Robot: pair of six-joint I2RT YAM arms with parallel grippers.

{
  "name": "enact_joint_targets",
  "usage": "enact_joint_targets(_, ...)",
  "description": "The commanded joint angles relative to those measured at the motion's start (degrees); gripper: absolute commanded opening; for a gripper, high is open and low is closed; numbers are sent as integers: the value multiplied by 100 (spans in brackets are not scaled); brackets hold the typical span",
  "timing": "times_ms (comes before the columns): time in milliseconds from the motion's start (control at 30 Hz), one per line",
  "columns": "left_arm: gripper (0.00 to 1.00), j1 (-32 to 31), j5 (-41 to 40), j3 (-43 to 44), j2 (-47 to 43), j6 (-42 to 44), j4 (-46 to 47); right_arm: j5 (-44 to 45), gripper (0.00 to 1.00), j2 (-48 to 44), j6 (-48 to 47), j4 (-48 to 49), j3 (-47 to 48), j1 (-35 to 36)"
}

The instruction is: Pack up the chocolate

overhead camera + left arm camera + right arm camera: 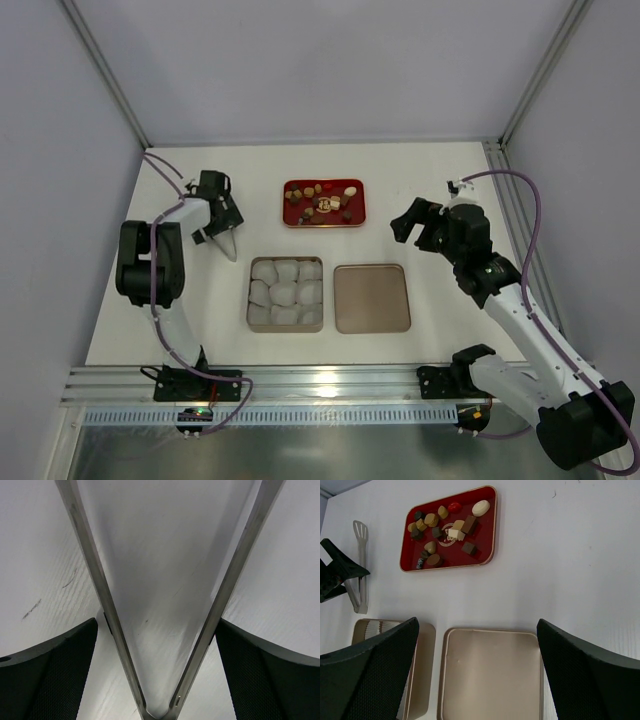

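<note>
Tongs (102,590), arms spread, lie ungrasped between the left gripper's (156,627) wide-apart fingers, while the chocolate (452,530) sits in the red tray (482,530). Tool pickup seems underway, with a square squeeze needed next.

Tongs (100,590) tips cut off up top — tin (425,670) mostly hidden.

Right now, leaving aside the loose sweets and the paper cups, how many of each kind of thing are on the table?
Red tray: 1
Open tin: 1
Tin lid: 1
Tongs: 1
Total: 4
</note>
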Motion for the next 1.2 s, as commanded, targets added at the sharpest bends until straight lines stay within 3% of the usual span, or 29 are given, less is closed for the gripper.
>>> enact_joint_targets(0,96,23,71,316,174,98,117,-49,100,-68,11,134,20,-7)
enact_joint_targets(467,84,40,212,299,386,-184,-173,-260,100,-24,82,116,-50,-7)
enact_joint_targets(1167,85,32,317,-35,166,-166,-349,-374,100,-59,292,108,-200,-7)
